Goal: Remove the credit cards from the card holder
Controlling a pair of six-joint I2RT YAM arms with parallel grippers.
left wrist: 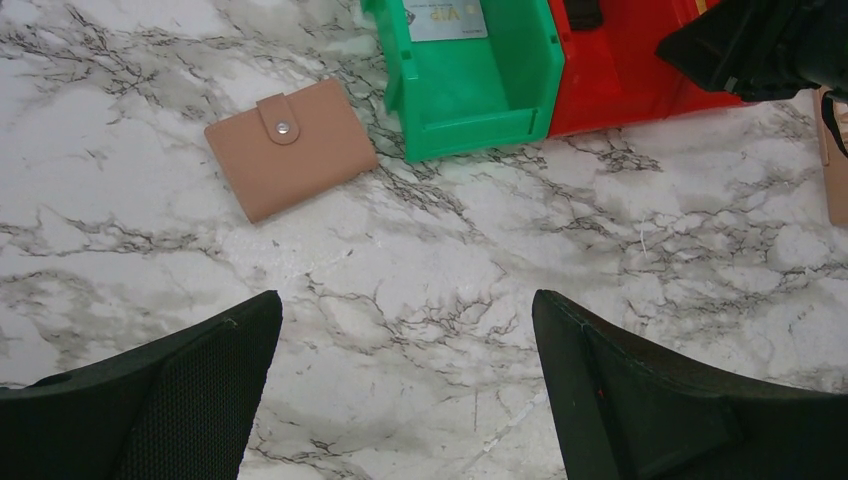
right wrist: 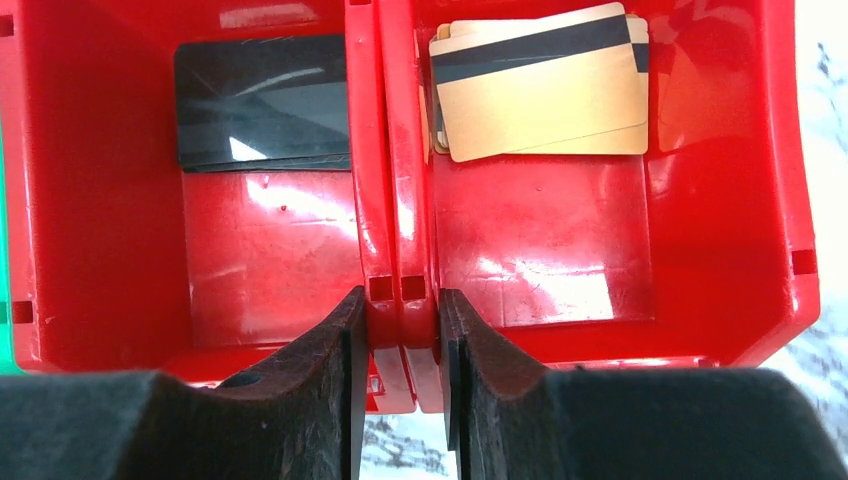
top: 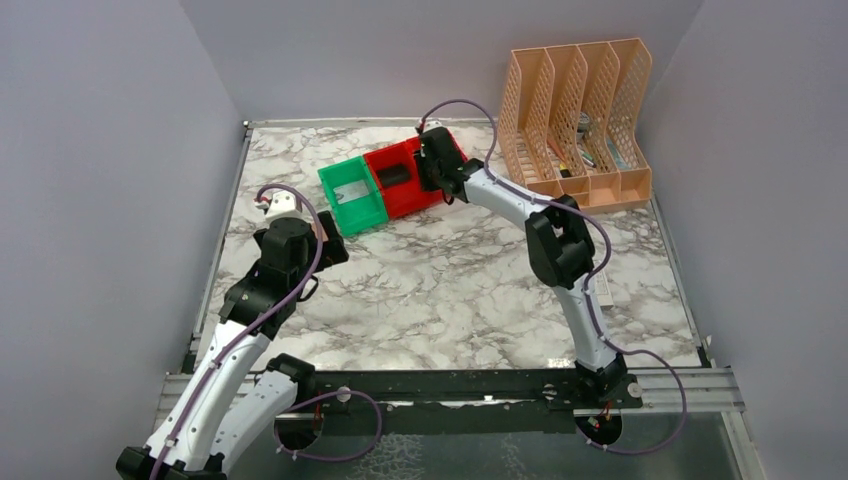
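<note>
We find the card holder (left wrist: 290, 150) on the desk (left wrist: 620, 250) in the upper left of the left wrist view. It is closed, with its snap tab fastened, and sits just beside the green bin (left wrist: 470, 125). It lies ahead of the left gripper (left wrist: 405, 300), off toward the left of the frame. Its long axis runs left to right, rising slightly toward the bin. The left gripper hovers with its fingers spread wide and nothing between them.

The right gripper (right wrist: 400, 300) is clamped on the two adjoining walls of the red bins (right wrist: 600, 260), one finger on each side. Black cards (right wrist: 262, 100) lie at the upper left of that view and gold cards (right wrist: 545, 100) at the upper right. A grey card (left wrist: 445, 15) shows at the top of the green bin.

We judge the left arm to be the nearer one. It needs to shift up and left in its own frame to reach the holder. We cannot tell whether any cards remain inside.
</note>
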